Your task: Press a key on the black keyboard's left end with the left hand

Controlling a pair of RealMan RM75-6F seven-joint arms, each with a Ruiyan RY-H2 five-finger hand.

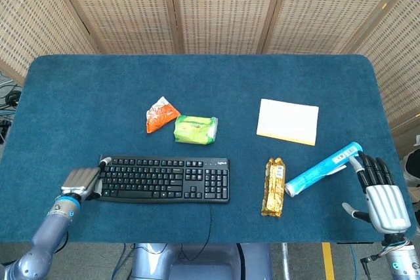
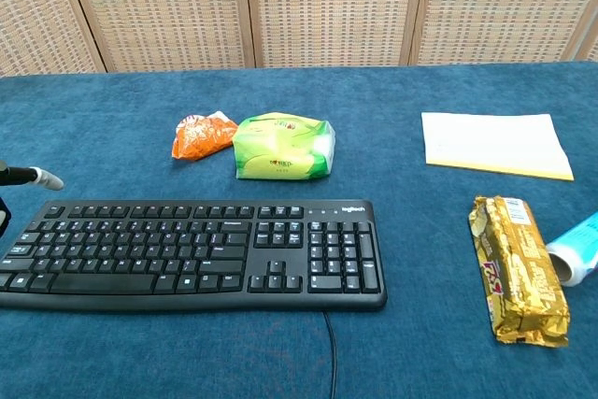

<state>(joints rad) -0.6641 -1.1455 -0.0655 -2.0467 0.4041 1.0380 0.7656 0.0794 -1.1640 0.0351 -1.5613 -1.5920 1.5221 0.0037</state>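
The black keyboard lies flat near the table's front edge; the chest view shows it wide across the foreground. My left hand sits right at the keyboard's left end, one finger stretched out over the far left corner, the others curled in. In the chest view only that fingertip shows, just above the top-left keys; whether it touches a key I cannot tell. My right hand hovers over the table's front right corner, fingers apart and holding nothing.
Behind the keyboard lie an orange snack bag and a green packet. To the right are a gold wrapped bar, a blue tube close to my right hand, and a white notepad. The keyboard's cable runs off the front edge.
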